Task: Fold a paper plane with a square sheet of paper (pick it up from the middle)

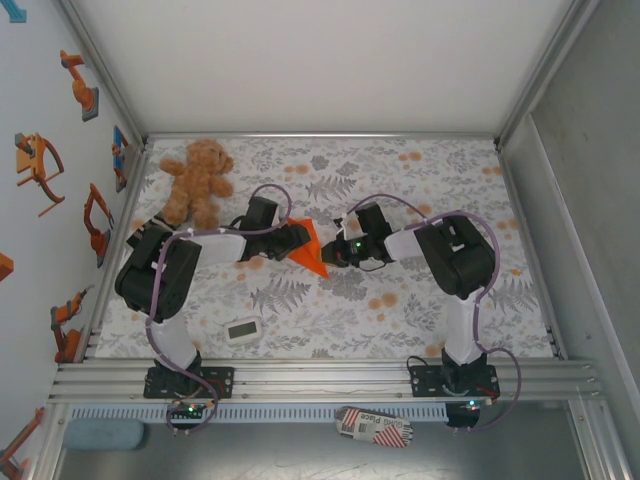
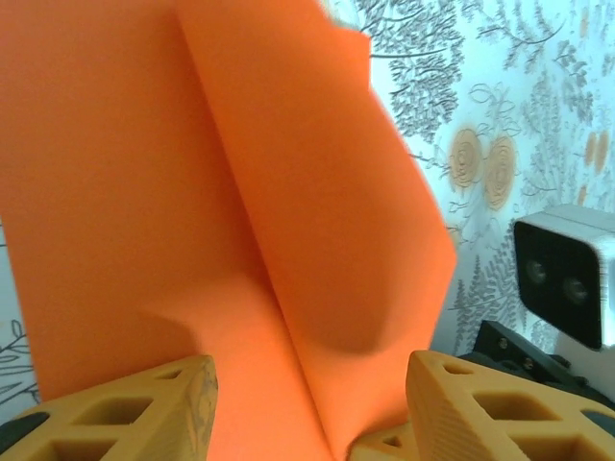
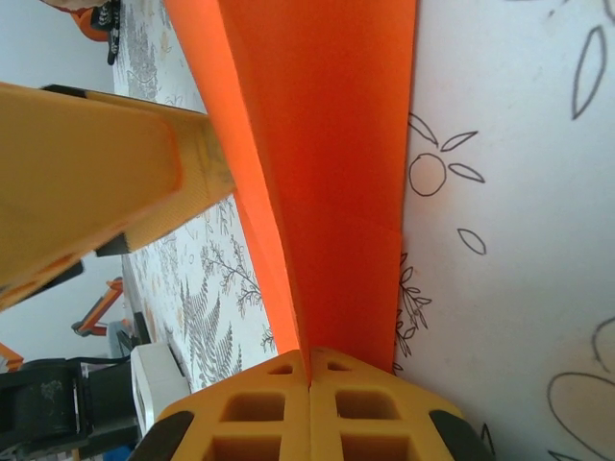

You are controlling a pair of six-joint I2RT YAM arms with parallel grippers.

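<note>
The square sheet of paper [image 1: 310, 252], bright orange and folded to a pointed shape with a centre crease, hangs between both grippers at mid table. My right gripper [image 1: 334, 256] is shut on it: in the right wrist view the two fingertips [image 3: 309, 376] meet on the crease of the paper [image 3: 327, 154]. My left gripper [image 1: 296, 238] is open. In the left wrist view its fingers [image 2: 144, 413] stand wide apart on either side of the paper [image 2: 192, 173], which hides most of the table behind it.
A brown teddy bear [image 1: 197, 180] sits at the back left. A small white timer [image 1: 243, 329] lies near the front edge. White walls and metal rails [image 1: 300, 372] bound the floral table. The right wrist's camera housing [image 2: 567, 279] is close beside the left gripper.
</note>
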